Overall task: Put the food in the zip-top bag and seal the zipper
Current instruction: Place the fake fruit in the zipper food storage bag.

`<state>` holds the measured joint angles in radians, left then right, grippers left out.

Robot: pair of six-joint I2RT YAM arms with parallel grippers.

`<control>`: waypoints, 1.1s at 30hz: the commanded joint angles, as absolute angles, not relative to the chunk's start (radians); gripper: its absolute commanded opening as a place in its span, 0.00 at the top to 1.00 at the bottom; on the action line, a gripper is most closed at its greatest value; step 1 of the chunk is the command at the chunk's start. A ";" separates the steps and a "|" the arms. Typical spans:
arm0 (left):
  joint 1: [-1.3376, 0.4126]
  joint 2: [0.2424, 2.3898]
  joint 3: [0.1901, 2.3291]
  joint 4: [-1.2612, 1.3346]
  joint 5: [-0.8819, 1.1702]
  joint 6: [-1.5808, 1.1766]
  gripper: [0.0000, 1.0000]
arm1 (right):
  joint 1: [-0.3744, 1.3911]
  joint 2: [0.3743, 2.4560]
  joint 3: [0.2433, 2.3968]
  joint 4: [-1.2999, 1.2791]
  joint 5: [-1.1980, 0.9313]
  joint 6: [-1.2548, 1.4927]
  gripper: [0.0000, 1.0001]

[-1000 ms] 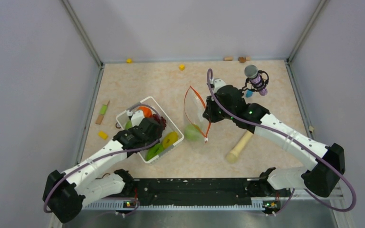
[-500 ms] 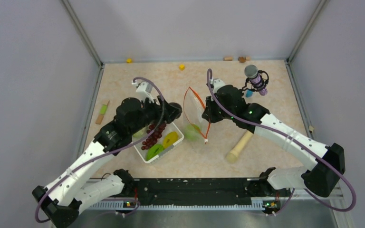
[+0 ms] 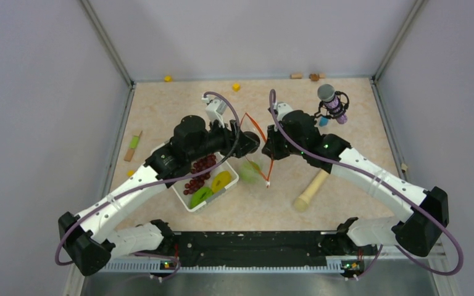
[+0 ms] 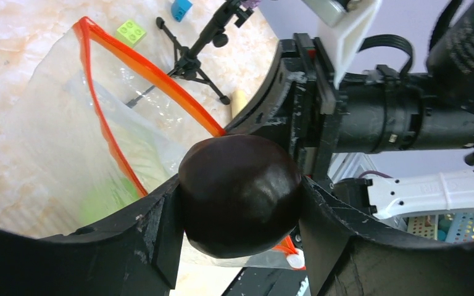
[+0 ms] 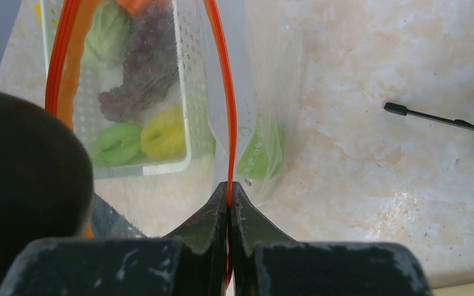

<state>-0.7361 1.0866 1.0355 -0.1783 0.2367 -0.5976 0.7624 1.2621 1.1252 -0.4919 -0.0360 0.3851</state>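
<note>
The clear zip-top bag (image 3: 254, 157) stands open mid-table, its red-orange zipper (image 3: 270, 161) forming a loop. My right gripper (image 3: 270, 147) is shut on the zipper strip (image 5: 222, 92), fingertips pinched at the strip in the right wrist view (image 5: 229, 188). A green apple (image 3: 250, 169) lies inside the bag, also seen in the right wrist view (image 5: 260, 151). My left gripper (image 3: 251, 143) is shut on a dark red-purple round fruit (image 4: 241, 194), held at the bag's open mouth (image 4: 129, 68). Grapes (image 3: 197, 176), a yellow piece (image 3: 221, 180) and a light-green piece (image 3: 200, 196) remain in the white basket (image 3: 184, 203).
A beige wooden rod (image 3: 310, 190) lies right of the bag. A small microphone on a tripod (image 3: 331, 105) stands at the back right. Yellow blocks (image 3: 236, 87) sit near the back wall and left of the basket (image 3: 134, 174). A green-and-wood stick (image 3: 134, 145) lies far left.
My left arm rose out of the basket and swung right to the bag's mouth, carrying the dark fruit. The right gripper kept holding the zipper in place.
</note>
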 commanded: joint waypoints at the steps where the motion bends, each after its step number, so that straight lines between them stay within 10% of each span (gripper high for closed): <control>1: -0.742 1.099 1.075 -0.136 0.188 -0.578 0.56 | 0.758 1.226 1.121 -0.451 -0.051 0.382 1.00; 8: -0.744 1.076 1.051 -0.132 0.150 -0.578 0.15 | 0.756 1.224 1.119 -0.449 -0.055 0.382 1.00; 33: -0.742 0.928 0.936 -0.311 -0.182 -0.608 0.03 | 0.756 1.204 1.114 -0.452 -0.030 0.380 1.00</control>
